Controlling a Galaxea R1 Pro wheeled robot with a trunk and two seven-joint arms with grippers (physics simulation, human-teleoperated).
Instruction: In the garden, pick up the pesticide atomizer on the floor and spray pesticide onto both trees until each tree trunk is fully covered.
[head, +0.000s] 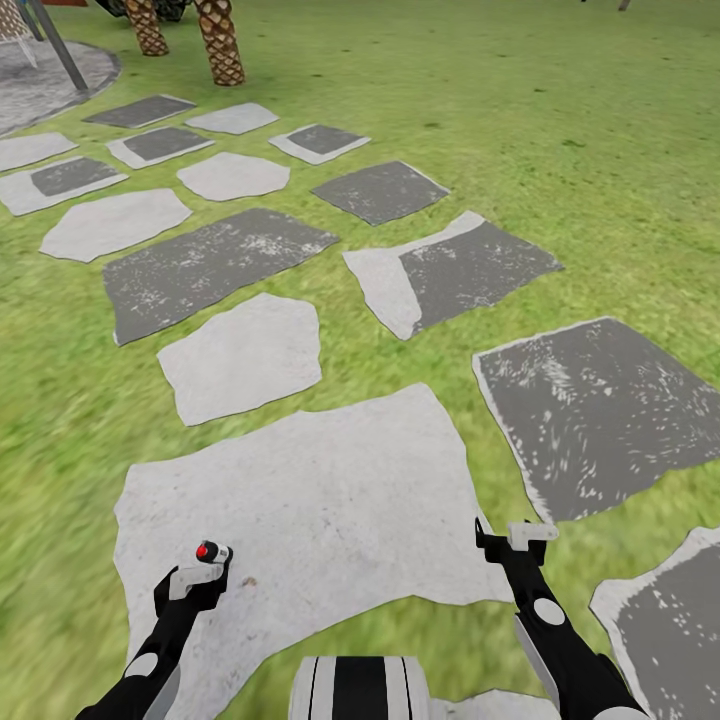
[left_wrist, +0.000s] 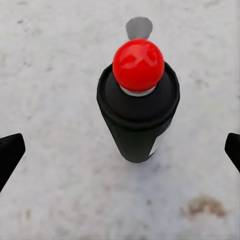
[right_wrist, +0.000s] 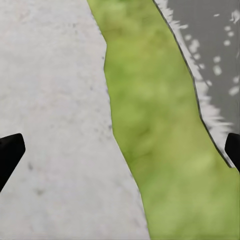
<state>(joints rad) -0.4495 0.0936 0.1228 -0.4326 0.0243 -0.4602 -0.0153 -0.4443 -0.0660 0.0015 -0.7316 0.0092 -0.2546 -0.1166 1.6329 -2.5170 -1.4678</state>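
Observation:
The pesticide atomizer (left_wrist: 137, 107), a black can with a round red cap, stands upright on a large pale stepping stone (head: 330, 500) of the floor. My left gripper (left_wrist: 120, 150) hangs open right above it, one black fingertip on each side and well apart from the can. From the head camera, the red cap (head: 207, 551) peeks out at the tip of my left gripper (head: 203, 572). My right gripper (head: 512, 535) is open and holds nothing, over the stone's edge and a grass strip (right_wrist: 155, 125). The tall grey-tan trees and any pesticide cloud are out of view.
Grey and pale stepping stones (head: 215, 265) run across the lawn (head: 560, 120) ahead. Two scaly brown palm trunks (head: 220, 40) and a slanted grey pole (head: 60, 45) stand at the far left by a round paved patch (head: 50, 85). A dark slab (head: 600, 410) lies to my right.

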